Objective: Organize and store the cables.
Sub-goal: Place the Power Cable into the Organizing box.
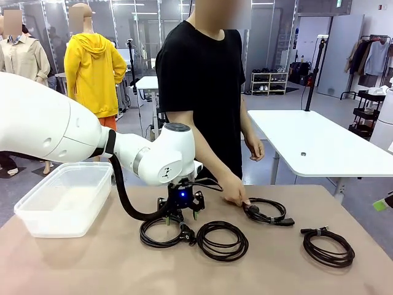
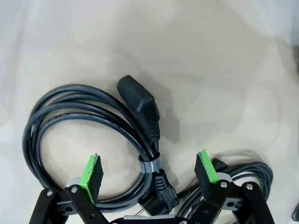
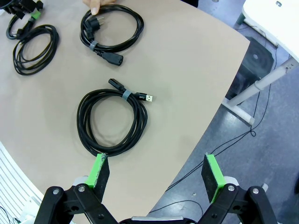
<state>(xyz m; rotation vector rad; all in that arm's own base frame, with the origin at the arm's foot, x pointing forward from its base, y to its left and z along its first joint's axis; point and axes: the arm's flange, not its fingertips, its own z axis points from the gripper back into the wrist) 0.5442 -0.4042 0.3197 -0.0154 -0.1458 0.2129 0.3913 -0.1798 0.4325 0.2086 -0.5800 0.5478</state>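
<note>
The round coils of thin black cable (image 1: 203, 241) sit dark on the plain tan-brown matte counter (image 1: 92, 270), which has no pattern, only soft shadow. In the left wrist view a pale grey tie (image 2: 149, 165) bands the black cord and its black plugs. In the right wrist view the near coil (image 3: 84, 122) has a grey band too, and a silver-tipped plug (image 3: 148, 98). The left pincer (image 1: 181, 215) is black with bright green pads (image 2: 91, 172) and a small blue light (image 1: 182, 195); the right pincer (image 3: 155, 161) shows the same black and green. The smooth robot arm (image 1: 61, 129) is white, its thick hose (image 1: 118, 184) black. The rectangular plastic bin (image 1: 55, 224) is translucent milky white, and the person's T-shirt (image 1: 202, 80) is plain black.
</note>
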